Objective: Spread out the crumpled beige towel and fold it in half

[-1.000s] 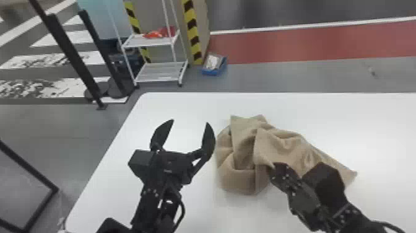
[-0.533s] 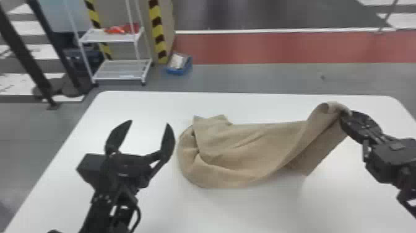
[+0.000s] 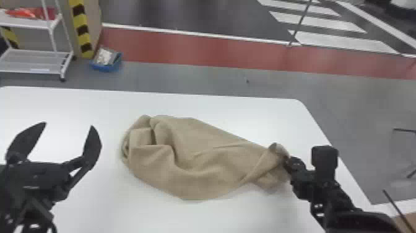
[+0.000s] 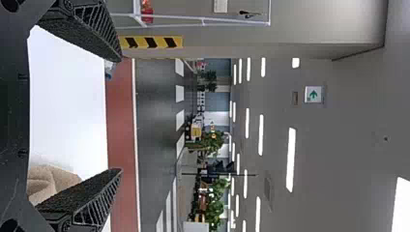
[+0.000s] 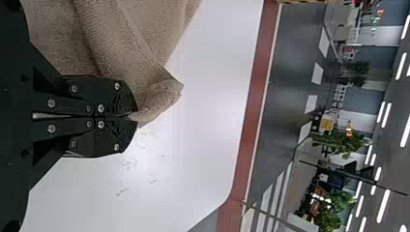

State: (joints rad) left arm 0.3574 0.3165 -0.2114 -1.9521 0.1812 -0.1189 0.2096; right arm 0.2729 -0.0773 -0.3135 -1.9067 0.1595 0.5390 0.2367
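Observation:
In the head view the beige towel (image 3: 198, 155) lies on the white table, bunched in folds at its left and drawn out toward the right. My right gripper (image 3: 288, 161) holds its right end. Seen from the right wrist, the fingers of that gripper (image 5: 133, 116) are closed on a towel corner (image 5: 159, 99). My left gripper (image 3: 66, 127) stands open to the left of the towel, apart from it. In the left wrist view the same gripper (image 4: 121, 116) has nothing between its fingers, and part of the towel (image 4: 51, 181) shows beside one finger.
The white table (image 3: 216, 103) has its far edge beyond the towel and a rounded corner at the far right. On the floor behind stand a white shelf rack (image 3: 34, 62) and a blue box (image 3: 106, 62), beside a striped yellow-black post (image 3: 81, 29).
My right gripper has carried the towel's end to the right, first raised, now lower near the table, stretching the cloth. The head view has turned rightward. My left gripper has stayed open.

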